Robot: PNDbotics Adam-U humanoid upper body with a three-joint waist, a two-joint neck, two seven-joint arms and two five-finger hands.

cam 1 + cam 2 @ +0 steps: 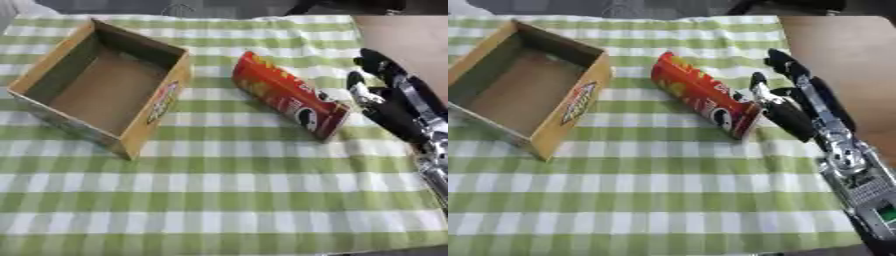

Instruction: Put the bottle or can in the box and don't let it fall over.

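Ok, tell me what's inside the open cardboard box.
Nothing shows inside the open cardboard box: only its bare brown floor and inner walls. The near wall hides a strip of floor behind it. The red cylindrical chip can lies outside on the green checked tablecloth.

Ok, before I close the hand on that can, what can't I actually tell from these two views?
- Contact: right hand is open beside the red can, which lies on its side; whether the fingers touch it is unclear in either view.
- Can's near end: too blurred to tell if it is capped.
- Box: open and looks empty, but the near wall hides the floor's near strip.
- Left hand: in neither view.
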